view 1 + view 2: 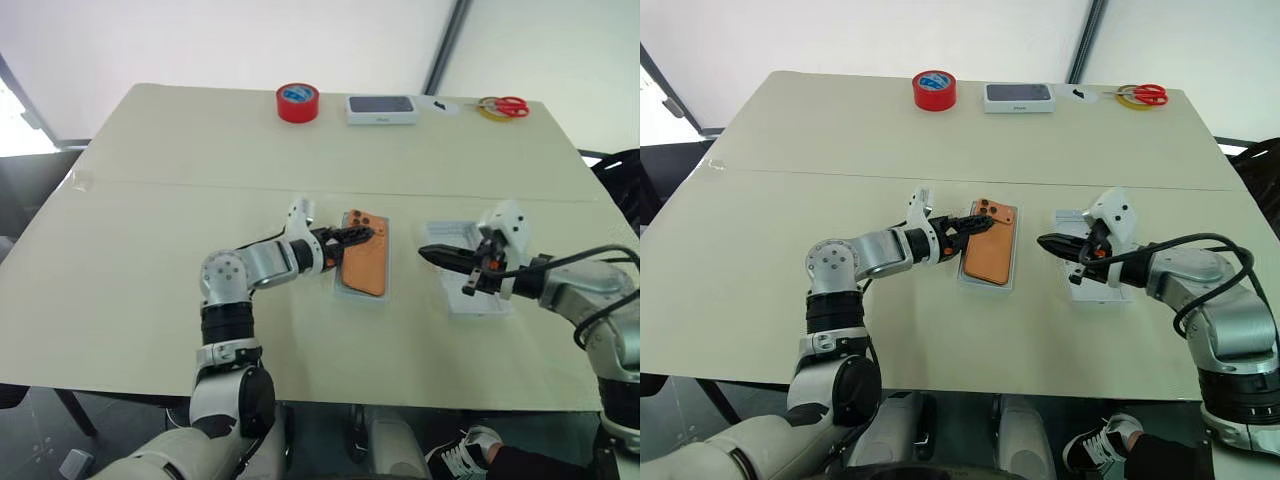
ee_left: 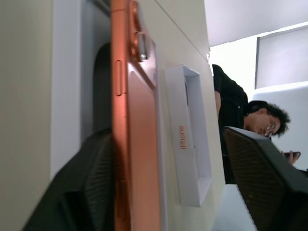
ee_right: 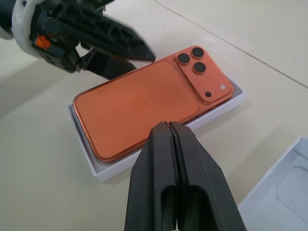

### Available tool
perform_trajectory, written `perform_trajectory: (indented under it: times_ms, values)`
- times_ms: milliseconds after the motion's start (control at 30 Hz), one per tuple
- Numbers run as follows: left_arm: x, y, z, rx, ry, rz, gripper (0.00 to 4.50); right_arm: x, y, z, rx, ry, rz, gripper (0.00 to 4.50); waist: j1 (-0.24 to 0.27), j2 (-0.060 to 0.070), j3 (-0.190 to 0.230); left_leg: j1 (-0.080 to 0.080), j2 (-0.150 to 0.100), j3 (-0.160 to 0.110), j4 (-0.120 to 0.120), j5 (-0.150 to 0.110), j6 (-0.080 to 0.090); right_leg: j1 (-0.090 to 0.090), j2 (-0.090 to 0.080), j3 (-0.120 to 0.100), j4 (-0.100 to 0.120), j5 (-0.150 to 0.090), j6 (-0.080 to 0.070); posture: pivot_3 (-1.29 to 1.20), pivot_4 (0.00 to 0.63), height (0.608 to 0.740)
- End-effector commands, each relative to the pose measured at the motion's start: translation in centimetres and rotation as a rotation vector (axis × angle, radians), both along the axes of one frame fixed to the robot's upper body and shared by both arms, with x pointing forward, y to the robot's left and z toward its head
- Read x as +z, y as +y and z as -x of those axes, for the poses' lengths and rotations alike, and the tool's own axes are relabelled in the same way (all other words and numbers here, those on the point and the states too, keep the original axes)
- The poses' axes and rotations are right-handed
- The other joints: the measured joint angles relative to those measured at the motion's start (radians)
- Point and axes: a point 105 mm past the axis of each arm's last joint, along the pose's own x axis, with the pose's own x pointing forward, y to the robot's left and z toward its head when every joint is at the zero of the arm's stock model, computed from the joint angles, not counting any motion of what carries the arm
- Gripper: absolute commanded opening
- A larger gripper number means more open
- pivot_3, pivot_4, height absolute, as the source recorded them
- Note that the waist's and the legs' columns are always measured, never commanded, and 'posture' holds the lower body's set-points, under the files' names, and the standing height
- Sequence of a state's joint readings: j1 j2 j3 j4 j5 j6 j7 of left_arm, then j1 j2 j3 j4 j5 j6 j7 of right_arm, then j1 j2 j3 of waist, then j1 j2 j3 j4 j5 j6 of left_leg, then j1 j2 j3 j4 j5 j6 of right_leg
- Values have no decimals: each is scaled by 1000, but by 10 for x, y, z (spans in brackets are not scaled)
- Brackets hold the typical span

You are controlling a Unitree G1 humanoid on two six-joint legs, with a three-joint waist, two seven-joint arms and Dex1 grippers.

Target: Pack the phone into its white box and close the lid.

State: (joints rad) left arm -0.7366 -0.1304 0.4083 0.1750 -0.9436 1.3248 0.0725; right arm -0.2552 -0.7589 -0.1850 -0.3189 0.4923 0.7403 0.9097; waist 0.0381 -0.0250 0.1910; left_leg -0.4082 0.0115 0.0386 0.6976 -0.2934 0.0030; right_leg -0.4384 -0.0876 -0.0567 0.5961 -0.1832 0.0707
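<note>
Resting in the white box (image 3: pixel 98 174), the phone (image 3: pixel 144 103) sits between the left end effector's (image 1: pixel 362 236) spread fingers, right end effector (image 3: pixel 172 132) closed empty, the lid (image 1: pixel 470 300) still off.

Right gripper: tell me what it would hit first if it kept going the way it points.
Probably the phone lying in the white box; the right gripper, fingers shut, aims at its near edge.

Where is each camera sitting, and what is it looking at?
Left eye view: on the head, looking down over the table; both arms show.
Right eye view: beside it, same scene.
Left wrist view: on the left arm, looking along the phone's edge; two spread black fingers show.
Right wrist view: on the right arm, looking at the phone in the white box; shut fingers show.
Shared: both wrist views show the phone.
</note>
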Motion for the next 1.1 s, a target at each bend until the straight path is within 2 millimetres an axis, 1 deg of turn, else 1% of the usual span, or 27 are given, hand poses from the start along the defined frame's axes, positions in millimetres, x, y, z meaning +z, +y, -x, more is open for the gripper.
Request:
perform_trajectory:
  times_ms: [33,133,233,333,400,433,467,567,633,667,767,833,900,1033,1100]
  values:
    - [20,13,2,4,-99,-33,3892,8,-1,-5,-9,-57,60,0,-3,0,0,0,0,0,0,0,0,0,0,0,0,0,0,0,150,730]
    - [24,25,6,2,-149,-93,3892,-1,-7,-12,-53,-51,131,0,-2,0,0,0,0,0,0,0,0,-1,0,0,1,1,1,0,150,730]
    - [32,50,12,17,-240,-208,3892,-3,-8,-22,-77,-76,195,0,-3,0,0,0,0,0,0,0,0,-1,0,0,1,1,1,0,150,730]
    - [36,67,12,52,-307,-297,3892,-4,-5,-28,-76,-90,243,0,-3,1,0,0,1,0,0,0,0,-1,0,0,1,0,1,0,150,730]
    - [29,82,8,89,-349,-452,3892,-8,-3,-34,-73,-93,296,0,-2,1,0,0,1,0,0,0,-1,-1,0,0,1,0,0,0,150,730]
    - [25,86,6,96,-371,-523,3372,-11,-1,-36,-66,-93,320,0,0,1,0,0,0,0,0,0,-1,-1,0,0,1,0,0,0,150,730]
    - [21,88,5,91,-393,-574,2999,-13,2,-37,-61,-91,337,0,0,1,0,0,0,1,0,0,-1,-1,0,0,1,0,0,0,150,730]
    - [14,81,1,68,-430,-627,1468,-20,9,-44,-67,-78,363,0,3,1,0,0,0,1,0,0,-1,-1,0,0,0,0,0,0,150,730]
    - [10,70,-1,37,-454,-639,405,-26,12,-47,-74,-76,394,0,2,1,0,0,0,2,0,0,-1,0,-1,0,0,0,0,0,150,730]
    - [9,64,-1,18,-465,-648,43,-28,13,-50,-86,-77,405,0,1,1,0,0,0,2,0,0,-1,0,-1,0,0,0,0,0,150,730]
    - [1,49,-4,-39,-489,-697,43,-32,18,-55,-109,-89,433,0,-1,1,0,0,0,5,0,0,-1,-1,0,0,0,0,0,0,150,730]
    - [-2,40,-5,-72,-496,-698,43,-35,21,-57,-120,-79,437,0,-1,1,0,0,0,6,0,1,-1,-1,0,0,1,0,0,0,150,730]
    - [-8,27,-5,-124,-502,-700,43,-39,26,-56,-105,-75,454,0,-1,1,0,0,0,6,0,0,-1,-1,0,0,1,0,1,0,150,730]
    - [-14,10,-2,-207,-515,-699,43,-40,34,-51,-78,-67,450,0,-2,1,0,0,0,6,0,0,-1,-1,0,0,1,2,3,0,150,730]
    - [-15,2,1,-248,-522,-685,43,-40,34,-48,-65,-65,455,0,-2,1,0,0,0,6,0,0,-1,-1,0,0,1,2,3,0,150,730]
